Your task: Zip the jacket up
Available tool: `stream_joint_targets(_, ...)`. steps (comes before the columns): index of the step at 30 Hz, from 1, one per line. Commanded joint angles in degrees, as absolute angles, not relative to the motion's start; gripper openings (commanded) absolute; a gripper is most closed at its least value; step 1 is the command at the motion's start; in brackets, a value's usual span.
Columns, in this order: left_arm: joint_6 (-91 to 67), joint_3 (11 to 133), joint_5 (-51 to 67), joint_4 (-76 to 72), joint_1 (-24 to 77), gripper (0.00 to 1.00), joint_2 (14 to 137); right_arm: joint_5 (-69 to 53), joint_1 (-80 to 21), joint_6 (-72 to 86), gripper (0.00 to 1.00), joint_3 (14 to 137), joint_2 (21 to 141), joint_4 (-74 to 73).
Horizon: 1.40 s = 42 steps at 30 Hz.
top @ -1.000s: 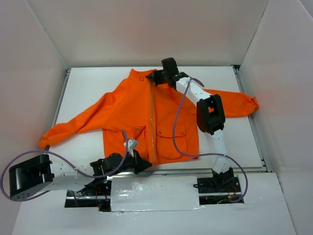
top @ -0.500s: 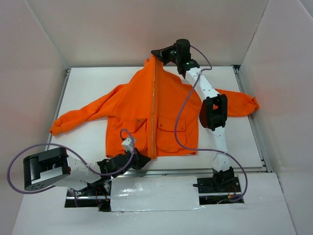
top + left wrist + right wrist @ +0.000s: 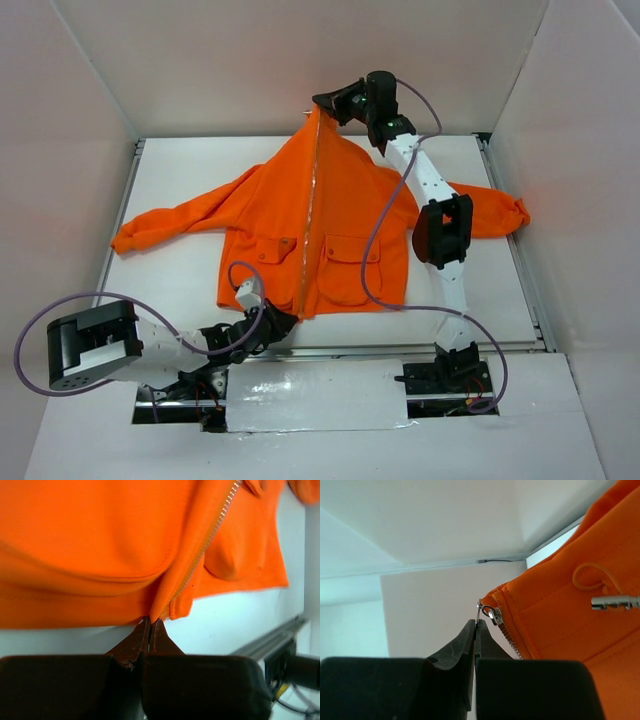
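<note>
One jacket [image 3: 270,200] lies front-up on the tabletop [image 3: 180,290], its two sleeves [image 3: 170,225] spread to either side and its two flap pockets [image 3: 347,262] flanking one pale zipper [image 3: 312,210]. Two hands hold it at opposite ends of that zipper. The left hand [image 3: 287,321] is clenched on the bottom hem [image 3: 75,615] at the zipper's foot. The right hand [image 3: 320,101] pinches the zipper pull [image 3: 480,611] at the collar [image 3: 560,605], which is lifted off the tabletop. The zipper runs straight between them.

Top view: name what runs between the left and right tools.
The jacket spans that stretch in the top view: its pale zipper runs from the left tool, pinching the hem, to the right tool, pinching the pull at the collar.
</note>
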State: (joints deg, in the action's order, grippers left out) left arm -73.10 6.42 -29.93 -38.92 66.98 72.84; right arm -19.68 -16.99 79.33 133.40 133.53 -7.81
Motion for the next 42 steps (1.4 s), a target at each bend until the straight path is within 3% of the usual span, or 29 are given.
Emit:
stream_joint_targets(1, -84.72, 2.64, -28.74, -21.19, 68.47, 0.00, 73.13, -6.61, -13.98, 78.92, 0.00, 136.50, 123.32, 0.45)
stream_joint_targets(7, -83.33, 3.86, -29.09, -23.55, 68.55, 0.00, 75.40, -0.87, -13.71, 81.21, 0.00, 132.89, 120.14, -1.32)
stream_joint_targets(15, -75.60, 9.13, -24.61, -24.88, 68.64, 0.00, 78.14, -19.15, -13.45, 82.09, 0.00, 134.65, 131.74, 14.06)
stream_joint_targets(16, -74.98, 9.75, -24.78, -24.18, 68.90, 0.00, 77.44, -19.86, -13.53, 82.00, 0.02, 134.30, 132.44, 13.98)
stream_joint_targets(18, -74.97, 10.63, -25.57, -21.19, 69.34, 0.02, 74.81, -19.43, -13.62, 80.60, 0.20, 133.42, 133.07, 13.89)
stream_joint_targets(19, -74.88, 10.72, -26.01, -20.40, 69.43, 0.18, 73.75, -18.47, -13.54, 79.73, 0.29, 132.90, 132.72, 13.19)
stream_joint_targets(20, -75.40, 10.72, -26.36, -19.26, 69.52, 0.27, 72.61, -17.76, -13.45, 77.98, 0.43, 133.24, 132.54, 12.31)
stream_joint_targets(23, -75.58, 10.98, -27.86, -14.61, 69.87, 0.55, 67.51, -16.18, -13.19, 75.07, 0.56, 136.31, 131.49, 9.24)
stream_joint_targets(25, -75.24, 11.51, -29.34, -10.30, 70.40, 0.64, 62.86, -15.65, -13.10, 73.49, 0.65, 138.68, 129.74, 7.48)
stream_joint_targets(26, -74.97, 11.86, -29.96, -6.72, 70.66, 0.68, 59.36, -15.12, -12.83, 72.87, 0.74, 139.21, 128.94, 7.21)
stream_joint_targets(30, -73.48, 17.12, -32.95, 5.48, 71.37, 0.74, 50.47, -13.37, -12.66, 67.44, 0.77, 139.49, 121.84, 3.53)
stream_joint_targets(32, -73.65, 19.85, -35.15, 11.22, 71.37, 0.86, 46.33, -13.80, -12.66, 64.96, 0.81, 138.70, 118.84, 1.59)
stream_joint_targets(35, -72.86, 25.47, -38.48, 21.16, 71.37, 0.90, 42.73, -15.63, -12.66, 56.72, 0.84, 135.98, 111.12, -6.83)
stream_joint_targets(36, -72.60, 29.14, -40.06, 23.70, 71.37, 0.95, 42.02, -15.99, -13.00, 54.17, 0.85, 133.01, 106.13, -9.47)
stream_joint_targets(38, -71.11, 33.46, -45.95, 31.52, 70.93, 1.00, 40.87, -14.95, -13.53, 46.70, 1.00, 127.65, 100.84, -18.77)
stream_joint_targets(42, -65.76, 49.86, -53.50, 42.96, 66.47, 0.99, 41.66, -5.67, -16.69, 32.90, 1.00, 113.27, 83.21, -31.54)
